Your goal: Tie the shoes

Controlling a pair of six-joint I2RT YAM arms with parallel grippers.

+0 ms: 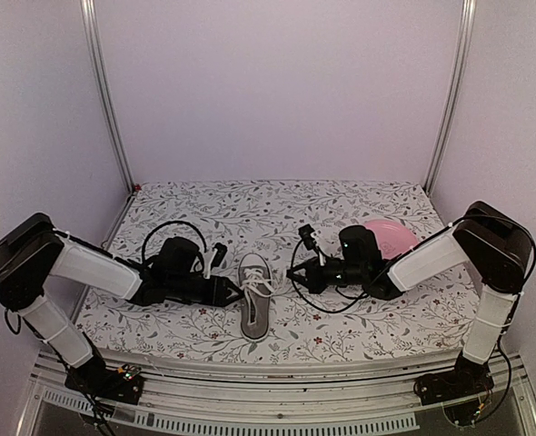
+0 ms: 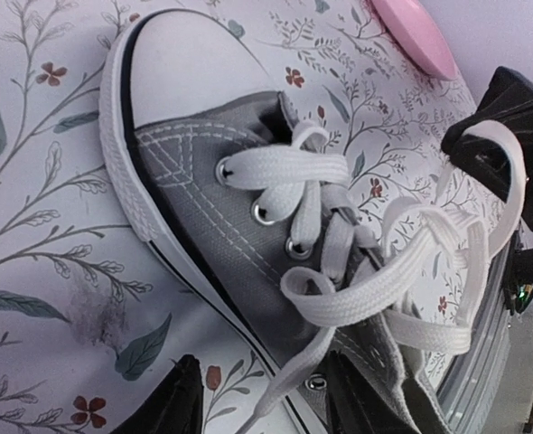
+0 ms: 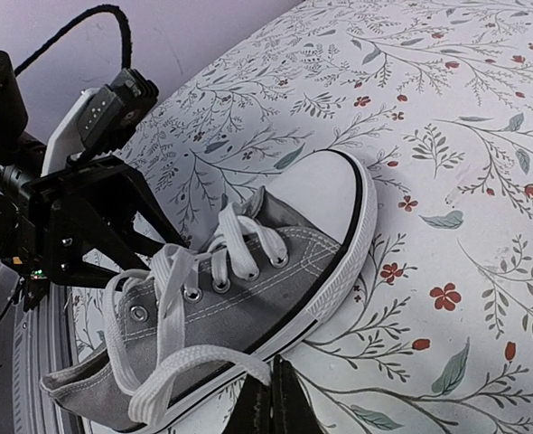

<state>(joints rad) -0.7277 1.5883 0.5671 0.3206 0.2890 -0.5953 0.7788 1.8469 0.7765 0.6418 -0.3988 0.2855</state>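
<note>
Floral cloth [image 1: 186,209] covers the table between pale walls, and on it you see the grey shoe [image 1: 254,304] standing on its white sole near the middle. Its white toe cap points away from the arm bases and its heel lies toward the near edge. The white laces [image 1: 261,283] run through the metal eyelets and rise over the tongue in slack, open loops. The left gripper [image 1: 234,291] lies low just beside the shoe's left flank, at about the level of the eyelets. In its wrist view you find its dark fingers [image 2: 178,402] spread well apart, with one strand of lace running down through the gap between them; whether that strand touches either finger cannot be told. The right gripper [image 1: 295,275] sits near the shoe's right flank, a little apart from the sole. In its own wrist view the two fingers are pressed together at the bottom edge, and a flat loop of lace leads from the shoe's side straight to their tips, so you may read it as pinching that lace. The left wrist view shows the same loop curving up to the right gripper. A pink plate [image 1: 391,238] rests farther back on the right, partly behind the right arm, well apart from the shoe.
</note>
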